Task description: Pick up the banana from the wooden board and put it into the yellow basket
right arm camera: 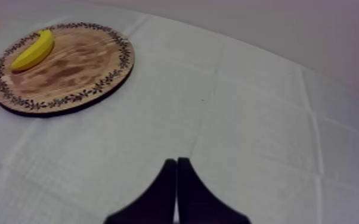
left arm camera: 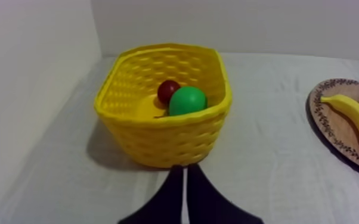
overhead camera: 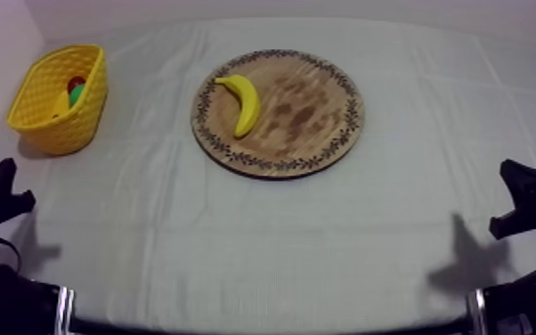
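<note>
In the top view the banana (overhead camera: 243, 102) lies on the left part of the round wooden board (overhead camera: 312, 116), a little above the middle of the frame. Its outer curve bows toward the board's centre and its upper tip sits near the patterned rim. The yellow basket (overhead camera: 83, 114) stands at the upper left of the frame, well apart from the board, with bare grey-white cloth (overhead camera: 236, 241) between them.

The left wrist view looks into the basket. 3 pieces of toy fruit lie inside it, a small red fruit (left arm camera: 169, 90), a round green fruit (left arm camera: 188, 100) and a yellow one. The red and green ones touch each other, and the green one is closer to the basket's near wall.

The left gripper (left arm camera: 185, 168) points at the basket from nearby. Its 2 black fingers are pressed together into a narrow wedge with nothing between them. The right gripper (right arm camera: 176, 161) is likewise narrow, closed on nothing, over bare cloth with the board and banana farther off.

In the top view both arms sit low, at the lower left and lower right edges of the frame, well apart from the banana.
</note>
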`<state>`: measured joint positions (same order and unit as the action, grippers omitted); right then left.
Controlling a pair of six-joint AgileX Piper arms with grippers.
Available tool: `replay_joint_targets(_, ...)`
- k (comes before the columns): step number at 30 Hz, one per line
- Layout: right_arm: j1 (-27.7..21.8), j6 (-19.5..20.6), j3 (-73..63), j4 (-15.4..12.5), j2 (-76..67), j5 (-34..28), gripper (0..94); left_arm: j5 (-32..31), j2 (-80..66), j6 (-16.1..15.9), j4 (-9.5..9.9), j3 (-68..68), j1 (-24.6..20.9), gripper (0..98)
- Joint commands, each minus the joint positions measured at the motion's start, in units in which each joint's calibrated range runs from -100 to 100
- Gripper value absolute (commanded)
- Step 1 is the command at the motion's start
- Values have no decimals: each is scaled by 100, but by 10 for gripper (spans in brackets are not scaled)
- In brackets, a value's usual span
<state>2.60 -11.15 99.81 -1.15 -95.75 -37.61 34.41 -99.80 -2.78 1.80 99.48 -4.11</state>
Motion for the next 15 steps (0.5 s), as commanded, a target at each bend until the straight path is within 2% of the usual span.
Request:
replay_joint_targets(1, 0, -6, -3, 0, 0, -6, 3, 51, -3, 12, 3, -15, 2, 0)
replay_joint_targets(15, 0, -6, -3, 0, 0, -6, 3, 59, -3, 18, 25, -15, -61, 0)
